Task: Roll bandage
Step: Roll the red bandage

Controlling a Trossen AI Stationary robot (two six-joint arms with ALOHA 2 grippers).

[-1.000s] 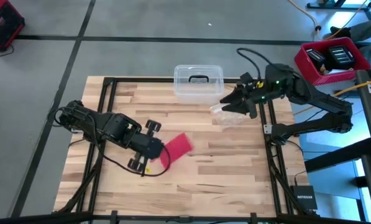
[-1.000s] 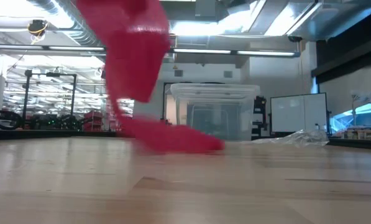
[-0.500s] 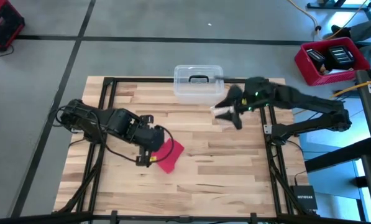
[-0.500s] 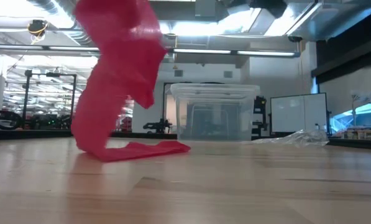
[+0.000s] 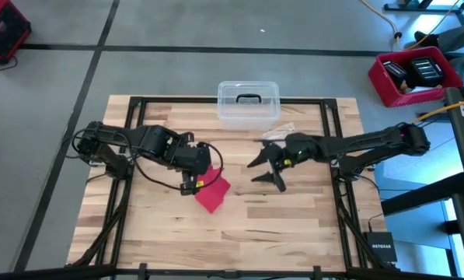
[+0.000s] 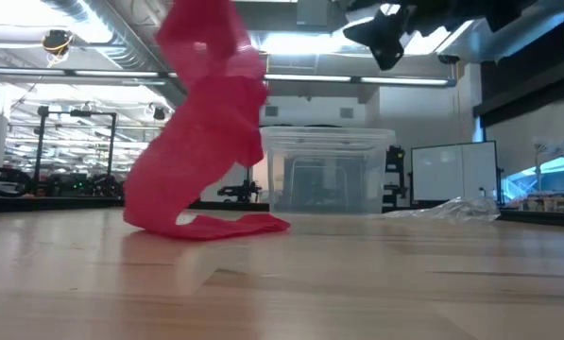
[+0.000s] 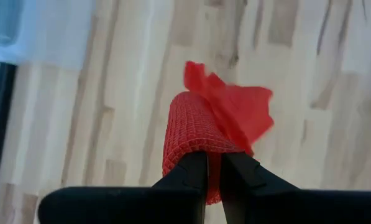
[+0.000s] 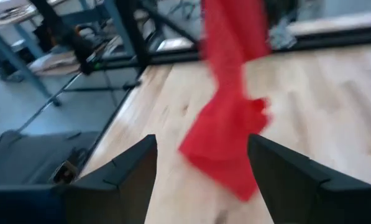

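Two arms reach inward over the counter (image 5: 294, 210). On the left, the left gripper (image 7: 213, 171) is lifted, its fingers pinching the top end of the bandage (image 6: 211, 142). That bright red mesh strip hangs roughly upright, twisted, its lower end trailing flat on the wood. To its right, the right gripper (image 5: 269, 165) hovers, fingers spread wide, pointing toward it.

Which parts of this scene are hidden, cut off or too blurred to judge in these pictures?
- Bandage, low view: its upper end is cut off by the top edge, so the left hand's hold is unseen there.
- Left hand, high view: the pinch on the bandage is too small to make out.
- Right hand, right wrist view: motion blur hides the bandage's folds.
- Clear plastic box, low view: contents cannot be told.
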